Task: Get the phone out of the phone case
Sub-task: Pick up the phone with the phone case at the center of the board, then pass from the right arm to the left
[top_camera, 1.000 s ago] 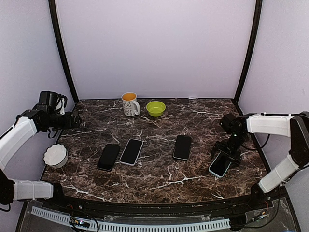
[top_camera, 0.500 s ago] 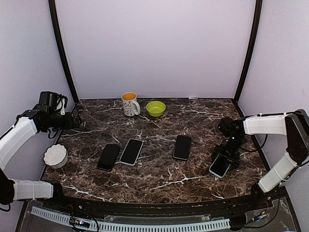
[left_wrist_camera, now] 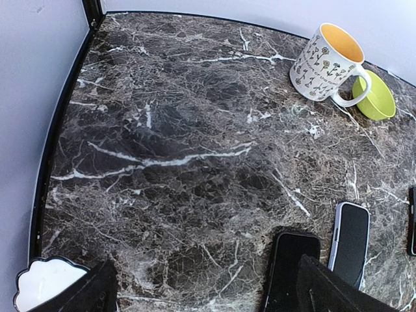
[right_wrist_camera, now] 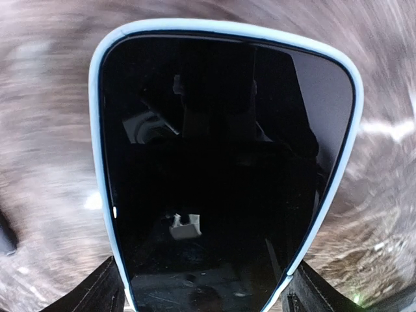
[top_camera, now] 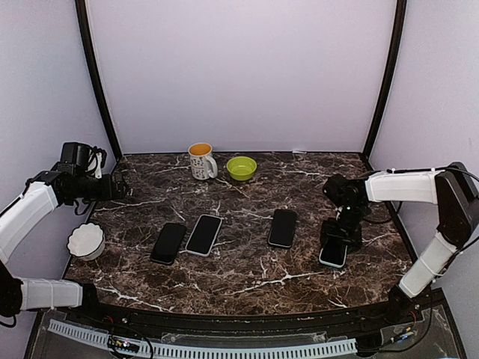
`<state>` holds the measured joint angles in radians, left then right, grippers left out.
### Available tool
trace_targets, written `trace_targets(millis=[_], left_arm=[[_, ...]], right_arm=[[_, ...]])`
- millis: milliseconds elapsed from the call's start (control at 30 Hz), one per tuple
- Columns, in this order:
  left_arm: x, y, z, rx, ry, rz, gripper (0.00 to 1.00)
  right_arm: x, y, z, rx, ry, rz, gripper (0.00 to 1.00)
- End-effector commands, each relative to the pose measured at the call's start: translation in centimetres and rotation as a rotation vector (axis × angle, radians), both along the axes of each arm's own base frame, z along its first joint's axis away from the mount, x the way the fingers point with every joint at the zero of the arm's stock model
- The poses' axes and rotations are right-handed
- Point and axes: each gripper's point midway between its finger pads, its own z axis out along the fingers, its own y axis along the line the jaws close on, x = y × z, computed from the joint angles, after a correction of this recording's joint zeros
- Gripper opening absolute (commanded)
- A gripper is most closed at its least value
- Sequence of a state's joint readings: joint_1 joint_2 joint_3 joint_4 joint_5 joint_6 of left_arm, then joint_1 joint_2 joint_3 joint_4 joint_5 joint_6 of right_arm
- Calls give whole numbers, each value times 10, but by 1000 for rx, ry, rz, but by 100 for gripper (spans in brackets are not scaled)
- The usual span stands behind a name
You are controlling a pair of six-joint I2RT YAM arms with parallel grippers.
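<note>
Phone (right_wrist_camera: 221, 162) in a pale blue case (right_wrist_camera: 96, 117), tilted up off the right side of the bench (top_camera: 247, 277) in the right hand (top_camera: 335, 241).
Its fingers (right_wrist_camera: 107, 292) press the case's near end, one at each long edge. Over the bench's left rear the left hand (top_camera: 114, 185) hangs wide open, holding nothing. The screen is glossy black glass with a rounded rim, the bench dark brown marble veined white, the walls (top_camera: 239, 75) plain lilac.

L arm (top_camera: 26, 211) & R arm (top_camera: 410, 190): white shells (top_camera: 45, 293), blk joints (top_camera: 346, 191) (blk cables (top_camera: 96, 158)).
</note>
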<state>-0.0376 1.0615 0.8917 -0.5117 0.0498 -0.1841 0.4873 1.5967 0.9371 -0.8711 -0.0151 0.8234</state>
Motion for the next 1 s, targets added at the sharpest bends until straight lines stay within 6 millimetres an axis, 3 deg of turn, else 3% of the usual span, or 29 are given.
trace_targets(millis=[0, 200, 333, 600, 800, 967], left_arm=[[-3, -8, 11, -22, -51, -45, 99], [-4, -21, 24, -63, -118, -111, 99], [-6, -44, 28, -152, -128, -221, 98], [-18, -105, 44, -308, -153, -473, 95], [-40, -165, 64, -432, -154, -659, 92], [-52, -198, 72, -519, -148, -722, 90]], right_arm=[[42, 35, 39, 18, -211, 207, 60], [67, 93, 82, 51, -419, 407, 57], [71, 137, 112, 103, -565, 536, 57], [47, 225, 162, 211, -828, 840, 55], [30, 267, 181, 203, -967, 983, 54], [21, 294, 201, 205, -1069, 1052, 54]])
